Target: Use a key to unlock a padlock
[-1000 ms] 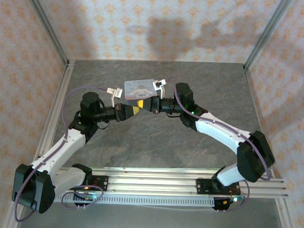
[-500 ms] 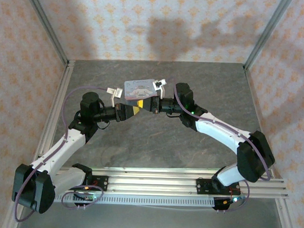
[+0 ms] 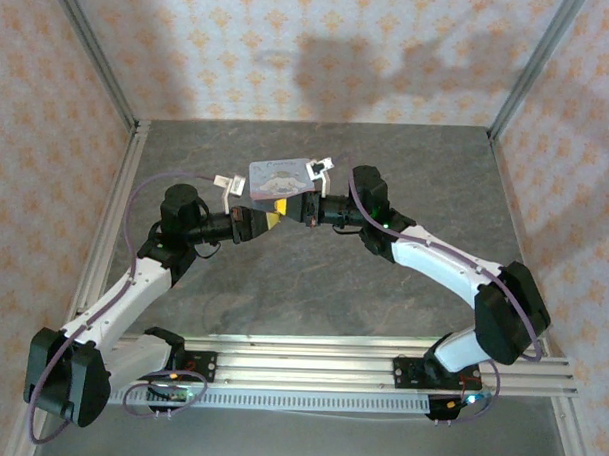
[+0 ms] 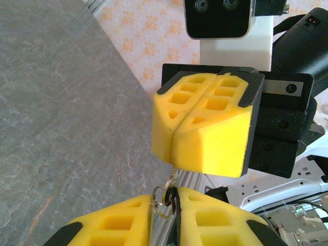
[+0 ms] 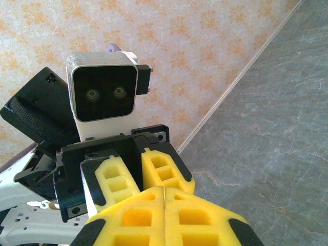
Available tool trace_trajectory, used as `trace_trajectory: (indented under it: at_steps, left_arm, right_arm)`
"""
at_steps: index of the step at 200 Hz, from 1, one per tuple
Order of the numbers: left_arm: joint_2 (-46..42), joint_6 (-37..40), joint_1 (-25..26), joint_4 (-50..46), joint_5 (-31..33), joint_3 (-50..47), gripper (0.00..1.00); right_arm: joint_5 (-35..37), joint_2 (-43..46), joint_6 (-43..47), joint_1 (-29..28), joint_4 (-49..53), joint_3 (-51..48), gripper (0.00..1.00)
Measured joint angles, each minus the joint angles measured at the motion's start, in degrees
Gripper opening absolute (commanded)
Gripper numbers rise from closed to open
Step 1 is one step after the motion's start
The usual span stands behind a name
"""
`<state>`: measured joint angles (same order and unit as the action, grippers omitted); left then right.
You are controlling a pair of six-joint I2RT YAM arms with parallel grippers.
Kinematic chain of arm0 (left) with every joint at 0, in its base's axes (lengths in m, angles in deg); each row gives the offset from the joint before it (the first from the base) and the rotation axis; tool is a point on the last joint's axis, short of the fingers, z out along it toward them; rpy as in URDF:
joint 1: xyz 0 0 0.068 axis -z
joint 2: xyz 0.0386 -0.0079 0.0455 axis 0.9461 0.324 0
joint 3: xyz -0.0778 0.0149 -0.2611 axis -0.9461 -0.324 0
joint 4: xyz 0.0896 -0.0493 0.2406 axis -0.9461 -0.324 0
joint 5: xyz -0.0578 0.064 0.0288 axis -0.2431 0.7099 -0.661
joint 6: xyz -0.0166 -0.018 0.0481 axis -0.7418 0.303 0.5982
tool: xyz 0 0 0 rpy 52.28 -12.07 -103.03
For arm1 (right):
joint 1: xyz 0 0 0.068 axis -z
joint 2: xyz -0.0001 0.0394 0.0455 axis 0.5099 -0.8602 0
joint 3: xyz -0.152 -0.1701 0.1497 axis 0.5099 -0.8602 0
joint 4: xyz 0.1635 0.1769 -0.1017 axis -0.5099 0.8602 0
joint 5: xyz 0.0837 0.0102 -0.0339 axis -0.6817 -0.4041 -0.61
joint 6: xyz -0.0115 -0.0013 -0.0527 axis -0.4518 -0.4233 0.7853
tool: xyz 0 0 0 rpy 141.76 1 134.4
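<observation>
Silvery key ring (image 4: 155, 198) at left hand (image 4: 173, 199) tips | left wrist view || pale tin (image 3: 278, 174) | top

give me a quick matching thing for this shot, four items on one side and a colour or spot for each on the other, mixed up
1 metal ring
2 tin
3 table
4 right hand

a grey, marbled
b yellow fingers pressed shut
c light blue, beyond both hands
d pinched at the left hand fingertips

Pairs: 1-d, 2-c, 3-a, 4-b
</observation>
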<state>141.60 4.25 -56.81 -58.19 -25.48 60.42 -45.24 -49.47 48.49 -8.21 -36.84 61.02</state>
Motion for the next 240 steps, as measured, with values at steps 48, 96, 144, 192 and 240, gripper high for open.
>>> trace_trajectory:
  at_steps: [48, 96, 144, 192, 240]
  left_arm:
    - [0.0, 0.0, 0.0, 0.0, 0.0, 0.0, 0.19]
    - [0.0, 0.0, 0.0, 0.1, 0.0, 0.0, 0.04]
    - [-0.2, 0.3, 0.0, -0.1, 0.3, 0.0, 0.0]
    - [-2.1, 3.2, -0.5, -2.8, 2.8, -0.5, 0.0]
    - [-2.3, 6.2, -1.3, -6.4, 5.1, -1.7, 0.0]
  right_arm:
    - [0.0, 0.0, -0.1, 0.0, -0.2, -0.3, 0.0]
    - [0.0, -0.1, -0.4, -0.2, -0.5, -0.6, 0.0]
    - [0.3, -0.1, -0.6, -0.2, -0.9, -0.7, 0.01]
    - [1.8, -0.1, -1.0, -0.6, 0.1, -0.7, 0.41]
    - [4.6, -0.1, 0.2, -0.5, 3.5, -0.2, 0.55]
